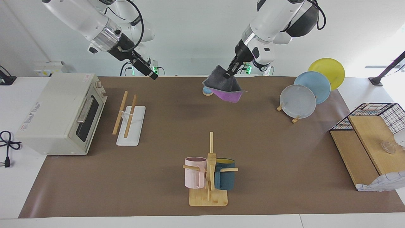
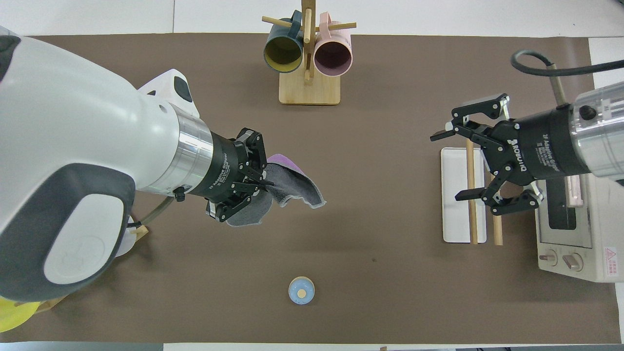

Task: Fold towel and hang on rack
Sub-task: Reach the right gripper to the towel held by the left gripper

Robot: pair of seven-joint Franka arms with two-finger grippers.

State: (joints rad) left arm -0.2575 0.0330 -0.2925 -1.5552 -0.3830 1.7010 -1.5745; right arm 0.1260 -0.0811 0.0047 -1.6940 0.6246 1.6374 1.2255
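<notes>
High over the middle of the table, the left gripper [image 1: 228, 72] pinches the towel [image 1: 224, 87] by one bunched edge, so it hangs slack, grey face up and purple beneath, clear of the small blue bell [image 2: 301, 290]. Over the rack [image 1: 130, 119], the right gripper [image 2: 451, 163] hangs with its fingers spread wide and holds nothing. To fold cleanly, I judge the free hanging corner should be presented to those open fingers, the cloth kept taut and clear of the rods.

A toaster oven [image 1: 60, 114] sits at the right arm's end of the table. A mug tree [image 1: 209, 172] holds a pink mug [image 1: 193, 172] and a teal mug [image 1: 225, 178], well apart from a little blue bell [image 2: 301, 290]. Plates [image 1: 297, 101] lean in a wooden stand, with a wire basket [image 1: 379, 117] on boards just beside.
</notes>
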